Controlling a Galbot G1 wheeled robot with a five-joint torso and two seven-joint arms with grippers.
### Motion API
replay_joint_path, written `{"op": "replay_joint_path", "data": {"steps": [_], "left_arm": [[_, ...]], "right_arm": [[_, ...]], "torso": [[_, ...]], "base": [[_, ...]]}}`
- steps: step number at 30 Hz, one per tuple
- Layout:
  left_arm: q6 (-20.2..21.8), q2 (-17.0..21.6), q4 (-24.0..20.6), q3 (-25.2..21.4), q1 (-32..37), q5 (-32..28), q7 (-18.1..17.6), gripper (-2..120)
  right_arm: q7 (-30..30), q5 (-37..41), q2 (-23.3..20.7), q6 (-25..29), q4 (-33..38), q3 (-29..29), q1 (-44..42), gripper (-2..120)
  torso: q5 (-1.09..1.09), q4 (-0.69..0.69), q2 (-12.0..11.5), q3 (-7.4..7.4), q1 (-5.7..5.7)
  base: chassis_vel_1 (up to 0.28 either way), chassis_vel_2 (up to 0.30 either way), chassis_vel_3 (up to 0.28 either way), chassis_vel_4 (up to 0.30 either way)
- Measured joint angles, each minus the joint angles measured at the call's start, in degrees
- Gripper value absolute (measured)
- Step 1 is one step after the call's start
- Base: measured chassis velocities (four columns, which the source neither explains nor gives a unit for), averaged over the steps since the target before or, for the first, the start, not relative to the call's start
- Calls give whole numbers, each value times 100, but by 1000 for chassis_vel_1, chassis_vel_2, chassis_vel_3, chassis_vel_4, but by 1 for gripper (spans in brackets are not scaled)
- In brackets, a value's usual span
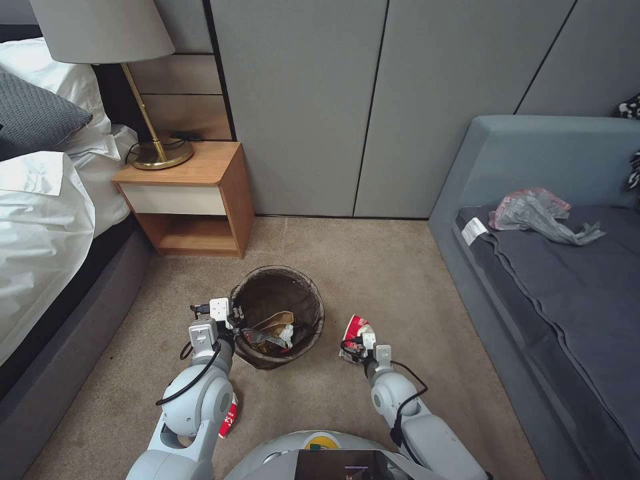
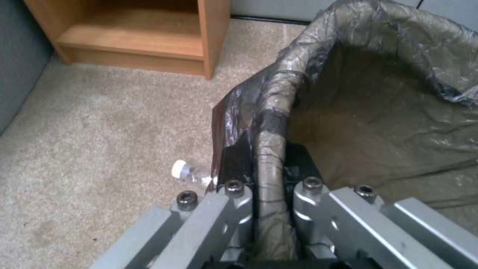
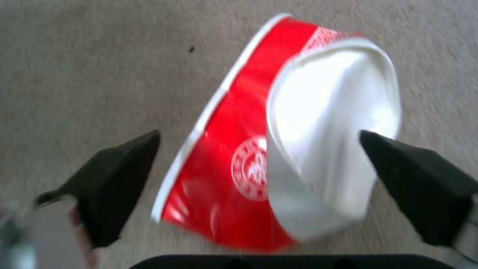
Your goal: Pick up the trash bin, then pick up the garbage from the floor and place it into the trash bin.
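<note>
Crushed red-and-white paper cup [image 3: 279, 149] lies on carpet [image 3: 99, 74] between the spread fingers of the right gripper [image 3: 259, 168], apparently ungripped; left gripper [image 2: 269, 194] clamps the trash bin [image 2: 378, 112] rim.

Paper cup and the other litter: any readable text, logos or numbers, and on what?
None can be read.
Crushed red-and-white paper cup between the open right gripper jaws: round white emblem, too blurred.
Red-and-white wrapper on the floor beside the left arm: print too small.
White tag on the sofa: too small.

Left gripper [image 1: 233, 317] clamped — right gripper [image 3: 259, 164] low, fingers [image 3: 119, 175] spread.
</note>
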Motion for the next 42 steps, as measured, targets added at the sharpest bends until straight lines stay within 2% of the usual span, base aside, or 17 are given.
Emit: {"op": "replay_joint_path", "data": {"steps": [3,5,6,9,11,12,15,17,19,23,33,36,42], "left_arm": [[-5,-12,26,0,9,11,0,4],[-5,-14,33,-1,9,14,0,4],[-6,-19,44,0,9,18,0,4],[-7,-23,48,1,8,19,0,4],[-8,-34,74,1,0,23,0,4],[-8,-34,74,1,0,23,0,4],[-8,-31,84,-3,-14,22,0,4],[-8,-29,84,-4,-17,20,0,4],[-9,-23,85,-10,-22,16,0,4],[-8,-18,86,-17,-22,11,-1,4],[-9,-16,68,-24,-13,5,0,4],[-10,-16,66,-30,-10,5,-1,4],[-17,-28,80,-23,-6,9,-1,4]], "right_arm": [[-81,-65,41,66,-236,-49,219,77],[-101,-84,46,80,-281,-56,260,75],[-125,-113,51,107,-356,-66,327,68],[-132,-120,55,115,-390,-67,359,65],[-136,-127,74,141,-482,-63,422,48],[-136,-127,74,141,-482,-63,422,48],[-136,-160,83,201,-524,-44,424,34],[-136,-173,82,217,-528,-39,422,32],[-135,-228,76,253,-532,-18,419,23],[-136,-264,71,296,-545,14,411,16],[-113,-502,77,533,-469,90,369,8],[-69,-609,71,646,-252,148,321,8],[39,-883,9,1122,853,369,56,8]], "torso": [[0,0,0,0,0],[0,0,0,0,0],[0,0,0,0,0],[0,0,0,0,0],[0,0,0,0,0],[0,0,0,0,0],[-1,-1,0,0,0],[-1,-1,0,0,0],[-2,-2,0,-1,0],[-3,-1,0,-1,0],[3,1,0,0,0],[2,2,0,0,0],[0,0,0,0,0]], "base": [[0,0,0,0],[0,0,0,0],[0,0,0,0],[0,0,0,0],[0,0,0,0],[0,0,0,0],[0,0,0,0],[0,0,0,0],[0,0,0,0],[0,0,0,0],[0,0,0,0],[0,0,0,0],[0,0,0,0]]}}
